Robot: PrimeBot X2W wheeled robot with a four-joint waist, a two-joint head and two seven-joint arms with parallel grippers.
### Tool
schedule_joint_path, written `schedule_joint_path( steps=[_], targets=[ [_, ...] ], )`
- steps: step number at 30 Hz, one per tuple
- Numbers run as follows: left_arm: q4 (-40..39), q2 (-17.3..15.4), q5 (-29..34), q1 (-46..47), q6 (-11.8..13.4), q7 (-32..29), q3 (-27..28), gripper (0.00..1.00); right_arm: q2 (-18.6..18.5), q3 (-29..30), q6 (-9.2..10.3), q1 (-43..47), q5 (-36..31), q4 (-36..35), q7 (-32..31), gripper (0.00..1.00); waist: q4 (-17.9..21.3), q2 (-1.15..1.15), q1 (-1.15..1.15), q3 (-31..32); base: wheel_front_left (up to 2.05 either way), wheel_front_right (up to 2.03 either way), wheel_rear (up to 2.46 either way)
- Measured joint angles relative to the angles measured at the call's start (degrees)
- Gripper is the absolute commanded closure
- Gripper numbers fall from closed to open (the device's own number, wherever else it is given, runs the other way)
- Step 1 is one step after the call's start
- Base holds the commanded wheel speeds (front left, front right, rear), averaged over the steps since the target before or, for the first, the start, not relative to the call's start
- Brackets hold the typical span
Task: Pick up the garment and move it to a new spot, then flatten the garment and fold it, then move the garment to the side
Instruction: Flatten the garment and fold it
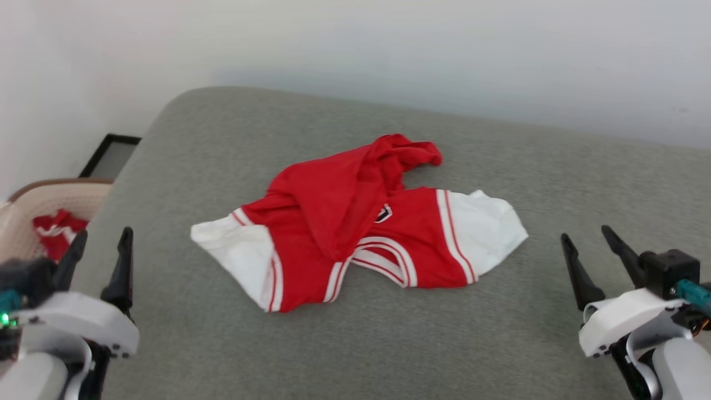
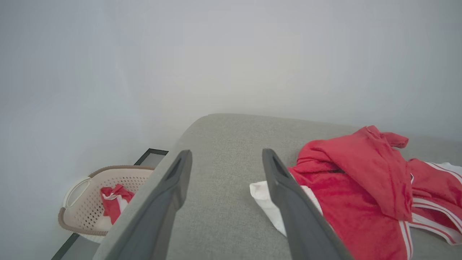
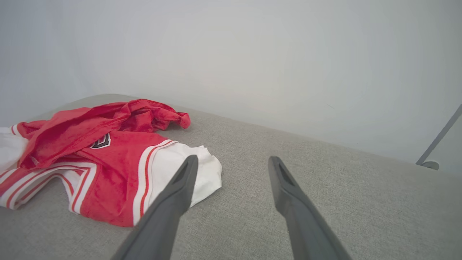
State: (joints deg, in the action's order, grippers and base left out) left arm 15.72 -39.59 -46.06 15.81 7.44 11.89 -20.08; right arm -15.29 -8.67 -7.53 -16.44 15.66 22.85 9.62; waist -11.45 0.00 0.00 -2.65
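Observation:
The garment (image 1: 355,222), a red jersey with white sleeves and striped trim, lies crumpled in the middle of the grey padded surface (image 1: 389,344). Its lower body is flopped over the chest, hiding most of the lettering. My left gripper (image 1: 101,250) hovers open at the lower left, well apart from the left sleeve. My right gripper (image 1: 591,241) stands open at the lower right, clear of the right sleeve. In the left wrist view the garment (image 2: 361,180) lies to the right of the open left gripper (image 2: 226,159). In the right wrist view the garment (image 3: 94,155) lies left of the open right gripper (image 3: 232,164).
A beige perforated basket (image 1: 50,203) holding a smaller red-and-white cloth (image 1: 55,230) sits off the surface's left edge, also seen as the basket (image 2: 83,213) in the left wrist view. A pale wall (image 1: 389,50) runs behind. A dark strip runs along the foot of the wall.

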Motion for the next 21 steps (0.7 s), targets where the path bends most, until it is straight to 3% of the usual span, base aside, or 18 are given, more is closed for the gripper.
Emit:
schedule_joint_path(
  steps=[3,10,21],
  targets=[
    [-2.56,1.22,0.52,-3.04,1.87,1.92,1.51,0.0,-0.84,-0.52,0.0,-1.88,0.55,1.59,-0.81,0.0,-1.97,0.0,0.0,-0.2,0.0,0.0,0.0],
    [-6.86,5.16,2.78,-8.03,3.42,3.02,4.24,0.0,-3.07,-2.31,0.0,-6.52,1.21,5.87,-5.57,0.0,-6.09,0.0,0.0,-1.49,0.0,0.0,0.0],
    [-9.57,12.15,8.05,-9.35,1.13,3.19,7.48,0.0,-7.25,-6.66,0.0,-15.02,5.1,14.57,-20.62,0.0,-10.54,0.0,0.0,-5.52,0.0,0.0,0.0]
  ],
)
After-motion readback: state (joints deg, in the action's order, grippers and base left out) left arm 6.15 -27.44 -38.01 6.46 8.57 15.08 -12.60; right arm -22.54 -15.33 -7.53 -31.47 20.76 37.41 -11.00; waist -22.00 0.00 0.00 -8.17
